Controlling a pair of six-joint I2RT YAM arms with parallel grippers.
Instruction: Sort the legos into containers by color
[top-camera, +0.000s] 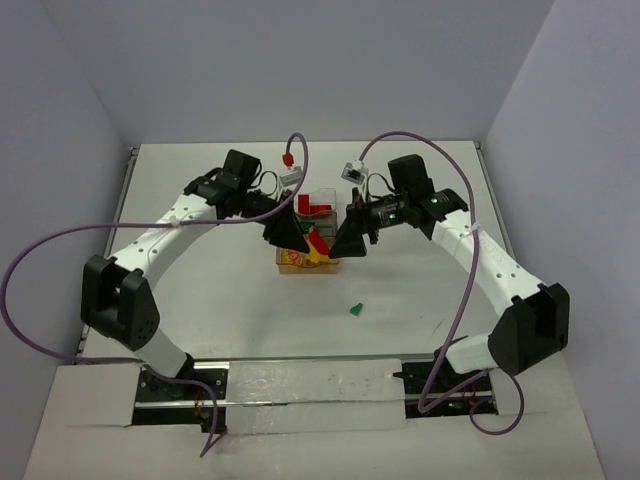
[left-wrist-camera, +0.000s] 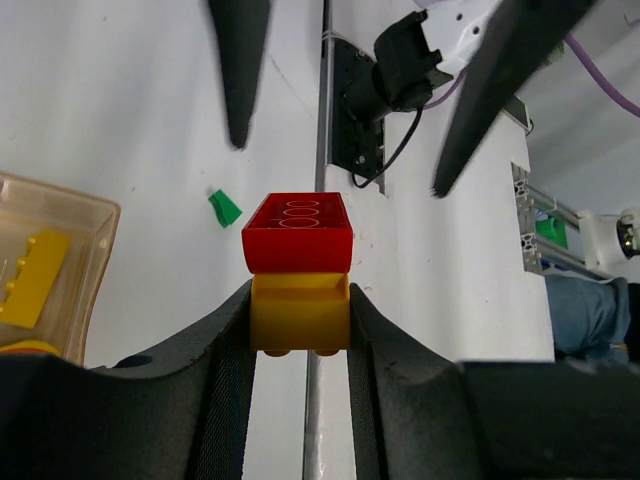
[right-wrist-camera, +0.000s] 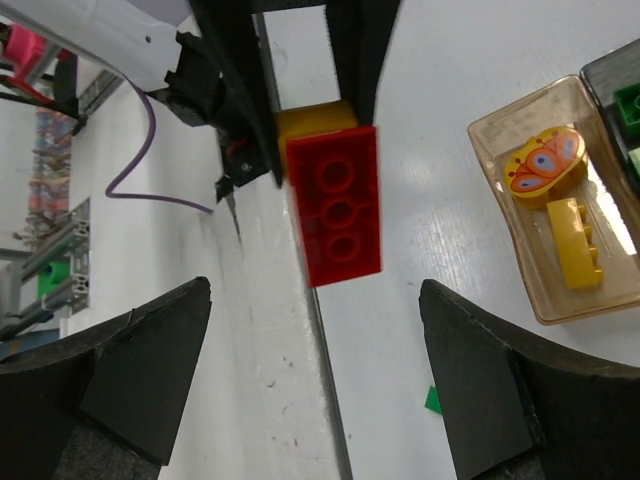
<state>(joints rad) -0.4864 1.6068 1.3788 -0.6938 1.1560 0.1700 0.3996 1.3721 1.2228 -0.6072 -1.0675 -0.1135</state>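
Observation:
My left gripper (left-wrist-camera: 300, 296) is shut on the yellow lower brick (left-wrist-camera: 300, 312) of a two-brick stack, with a red brick (left-wrist-camera: 298, 232) on top, held in the air. In the top view this stack (top-camera: 318, 244) hangs over the amber tray (top-camera: 298, 262), between my left gripper (top-camera: 299, 241) and right gripper (top-camera: 341, 244). My right gripper (right-wrist-camera: 315, 290) is open and empty, its jaws spread wide to either side of the red brick (right-wrist-camera: 335, 205). A small green lego (top-camera: 355, 310) lies loose on the table.
The amber tray (right-wrist-camera: 503, 225) holds a yellow lego (right-wrist-camera: 578, 242) and an orange butterfly piece (right-wrist-camera: 543, 162). A smoky grey tray (right-wrist-camera: 612, 78) beside it holds a green lego (right-wrist-camera: 630, 105). The clear tray (top-camera: 327, 196) at the back holds red legos.

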